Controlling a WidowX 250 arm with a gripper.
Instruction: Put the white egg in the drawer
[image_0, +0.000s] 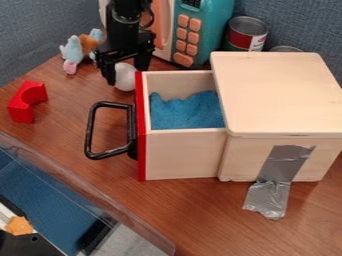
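White egg (125, 79) sits between the spread fingers of a black gripper (125, 75), just outside the far end of the red front of an open drawer (180, 155). The gripper's fingers stand apart at either side of the egg; whether they press on it cannot be told from this angle. The step in hand appears to be the pickup. Next, the gripper would need to close firmly on the egg, raise it clear of the drawer's rim, carry it over the red front and let it down inside. A low lift could knock the egg against that rim.

Blue padding (187, 112) lines the drawer and should make a soft landing. The black handle (93, 130) juts from the drawer's front. The wooden box (277, 95) covers the drawer's inner end, with silver tape (284, 160) running from its near side to the wooden surface (200, 215). Beyond the drawer stand a teal toy microwave (203, 30) and a can (246, 34). Off the drawer's handle side are a red block (27, 101) and, farther back, plush toys (77, 47). A clear bin (87, 195) occupies the corner nearest the camera, diagonally out from the drawer's handle.
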